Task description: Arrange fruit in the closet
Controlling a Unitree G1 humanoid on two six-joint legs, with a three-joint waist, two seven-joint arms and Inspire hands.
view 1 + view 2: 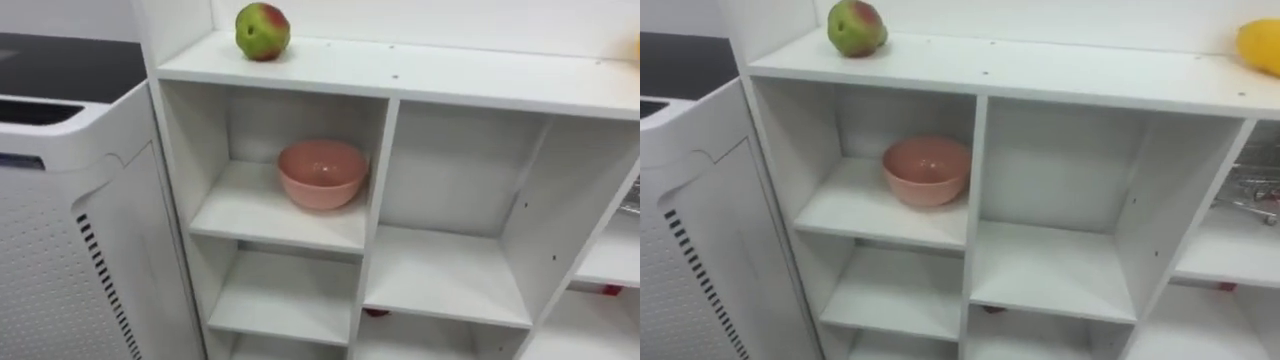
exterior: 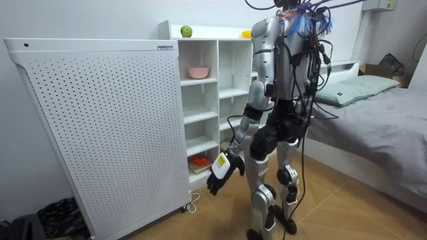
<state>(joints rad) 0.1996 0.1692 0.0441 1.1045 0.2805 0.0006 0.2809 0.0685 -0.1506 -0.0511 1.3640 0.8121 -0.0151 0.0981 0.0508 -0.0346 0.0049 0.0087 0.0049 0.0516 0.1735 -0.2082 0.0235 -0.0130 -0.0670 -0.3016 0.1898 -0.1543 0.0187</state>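
In the left eye view I see one apple [image 1: 262, 31] sitting on the closet's [image 1: 420, 76] top board, near its left end. It is nearly round, so I can pick out no long axis; its red cheek faces the view's right and the green side faces left. I cannot make out a stem. Below it, in the upper left compartment, one pink bowl [image 1: 322, 173] stands upright, mouth up, with nothing in it. The compartment beside it is bare. A white perforated cabinet [image 1: 60, 260] stands just left of the closet.

In the room view my robot stands facing the closet, a bed [image 2: 380, 113] behind it. Its left hand [image 2: 223, 172] hangs low beside the thigh, fingers loose and slightly spread, carrying nothing. The apple is up on the top board, well apart from that hand.

In the right eye view one yellow fruit [image 1: 1260, 45] lies at the top board's right end, far from the apple. The view's edge cuts it off, so I cannot tell its direction.
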